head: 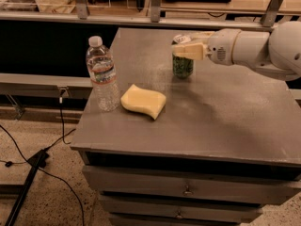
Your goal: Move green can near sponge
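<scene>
The green can (182,66) stands upright at the middle back of the grey table top (225,112), its silver top just showing. My gripper (187,47) reaches in from the right and is shut on the can's upper part, its pale fingers (189,52) across the can's top rim. The can's base is at or just above the table. The pale yellow wavy sponge (143,100) lies flat to the can's front left, about one can-height away.
A clear plastic water bottle with a white cap (102,75) stands at the table's left edge beside the sponge. My white arm (263,48) spans the back right. Drawers (188,192) are under the table. Cables lie on the floor at left.
</scene>
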`<state>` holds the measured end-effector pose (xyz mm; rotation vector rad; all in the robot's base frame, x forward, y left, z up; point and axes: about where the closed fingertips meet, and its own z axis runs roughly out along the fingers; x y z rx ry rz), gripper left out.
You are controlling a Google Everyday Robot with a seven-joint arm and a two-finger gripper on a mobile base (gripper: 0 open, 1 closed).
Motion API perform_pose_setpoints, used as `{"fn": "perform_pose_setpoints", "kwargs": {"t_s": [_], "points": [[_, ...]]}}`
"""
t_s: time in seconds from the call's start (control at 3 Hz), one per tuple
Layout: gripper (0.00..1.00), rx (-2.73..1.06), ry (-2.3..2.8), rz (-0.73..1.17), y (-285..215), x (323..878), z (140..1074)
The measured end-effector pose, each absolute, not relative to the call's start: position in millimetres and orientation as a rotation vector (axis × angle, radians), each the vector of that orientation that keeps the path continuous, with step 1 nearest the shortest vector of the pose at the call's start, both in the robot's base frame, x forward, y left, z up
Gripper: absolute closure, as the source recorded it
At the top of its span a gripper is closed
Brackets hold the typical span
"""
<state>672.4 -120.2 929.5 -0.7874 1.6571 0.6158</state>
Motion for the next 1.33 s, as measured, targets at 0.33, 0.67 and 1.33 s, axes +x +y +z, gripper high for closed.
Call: {"fn": "perform_pose_setpoints", "kwargs": {"t_s": [0.33,0.67,1.33], "points": [[1.00,-0.780,1.660,0.612,-140,652,927],[1.00,-0.756,1.622,0.664,-150,637,932],[1.00,-0.809,1.526,0.836,-125,615,960]]}}
